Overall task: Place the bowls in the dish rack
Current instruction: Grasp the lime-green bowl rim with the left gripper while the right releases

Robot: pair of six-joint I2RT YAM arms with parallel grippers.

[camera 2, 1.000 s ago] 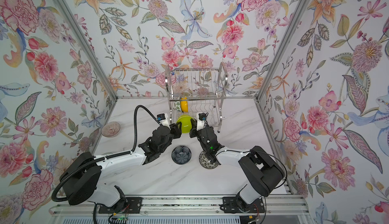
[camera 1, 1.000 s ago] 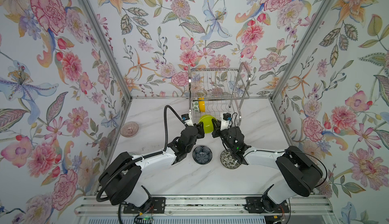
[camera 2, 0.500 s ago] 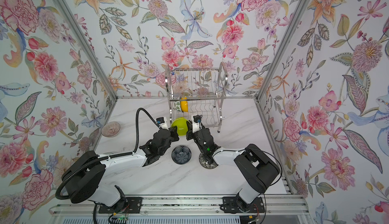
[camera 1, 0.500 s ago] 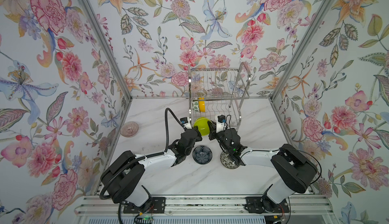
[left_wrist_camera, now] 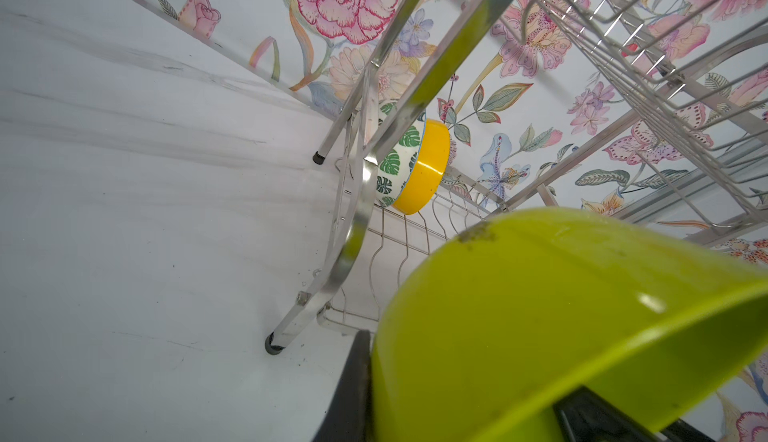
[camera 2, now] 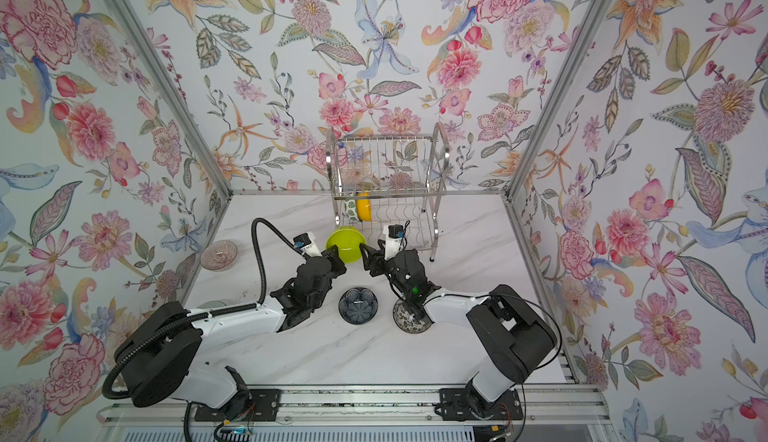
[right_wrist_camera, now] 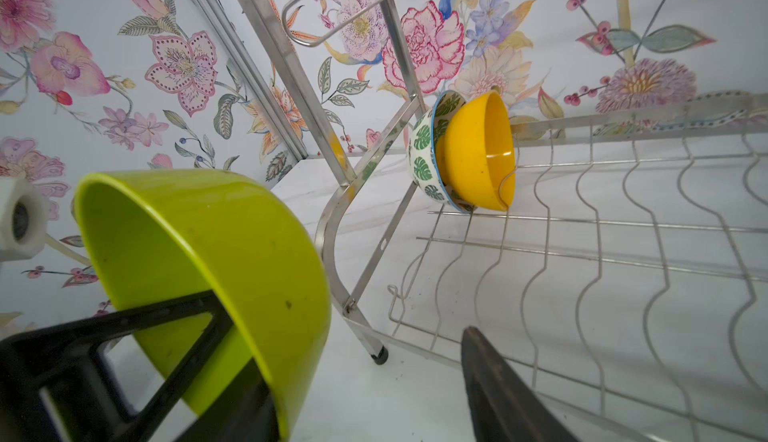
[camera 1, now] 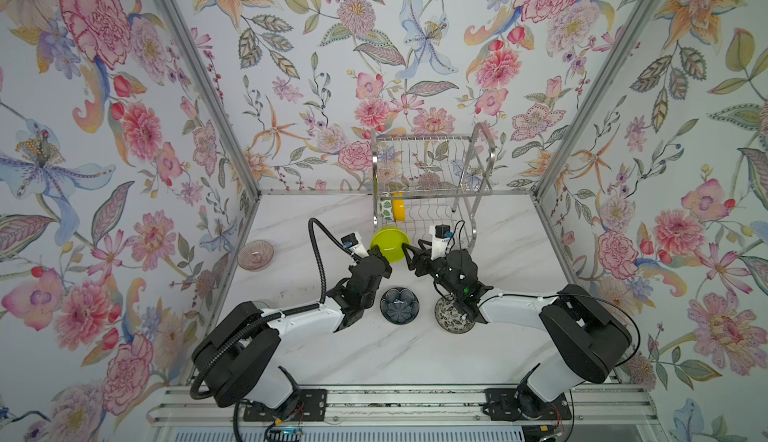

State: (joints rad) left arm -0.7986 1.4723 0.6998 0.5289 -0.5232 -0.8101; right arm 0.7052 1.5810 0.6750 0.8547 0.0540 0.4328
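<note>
1. The glossy lime-green round bowl [camera 1: 390, 246] hangs tipped on edge just before the lower shelf of the shiny two-tier wire dish rack [camera 1: 424, 161], its mouth toward the right gripper [camera 1: 409, 257].
2. The left gripper [camera 1: 383, 258] has its jaws pinched on the rim. The right jaws stand wide, one finger across the mouth.
3. A leaf-print white bowl [right_wrist_camera: 422, 157] and a yellow bowl [right_wrist_camera: 473, 157] stand nested at the shelf's end.
4. Only the top views show the dark blue glass bowl [camera 1: 400, 303] and the black-white floral bowl [camera 1: 451, 320] on the bench [camera 1: 374, 357].
</note>
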